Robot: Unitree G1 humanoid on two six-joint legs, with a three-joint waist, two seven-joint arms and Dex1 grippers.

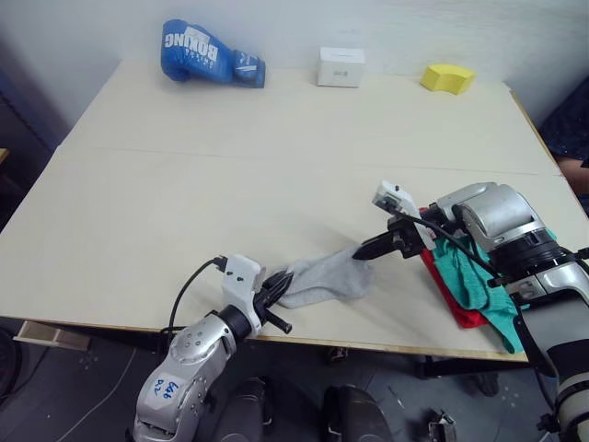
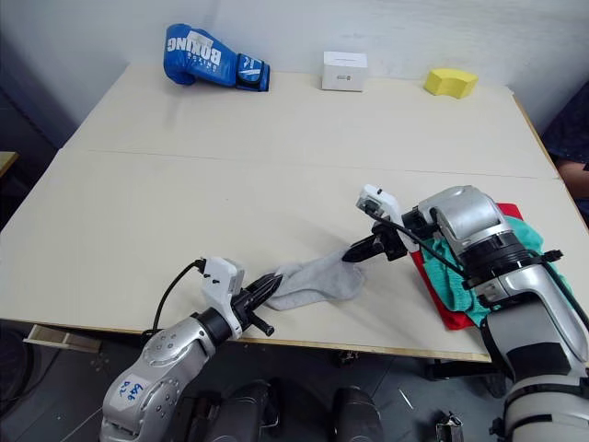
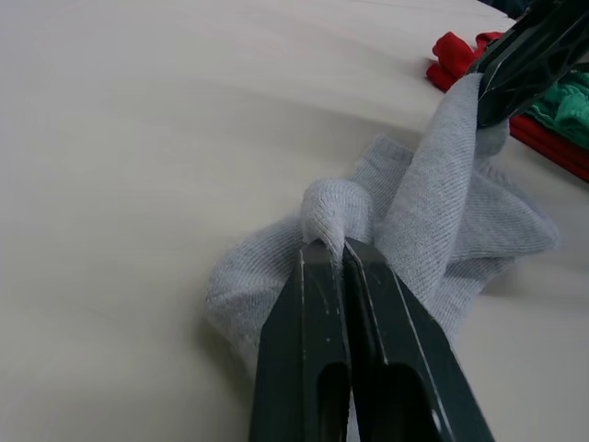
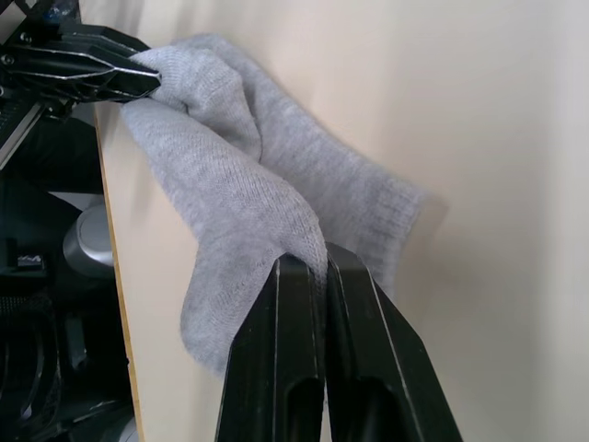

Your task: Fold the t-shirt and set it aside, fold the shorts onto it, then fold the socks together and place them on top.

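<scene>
Fingers [image 3: 313, 304] of both grippers pinch the socks [image 1: 327, 278]

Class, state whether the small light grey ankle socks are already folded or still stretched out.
Stretched out: the small light grey ankle socks span between the left gripper and right gripper, each shut on one end.

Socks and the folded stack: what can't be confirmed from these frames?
- Socks: whether one or two layers are pinched; the bunched grey cloth hides it in both wrist views, where the left gripper and right gripper close on it.
- T-shirt: its fold; the shorts and the right arm cover most of it in the head views.
- Shorts: their far side, behind the right arm.
</scene>
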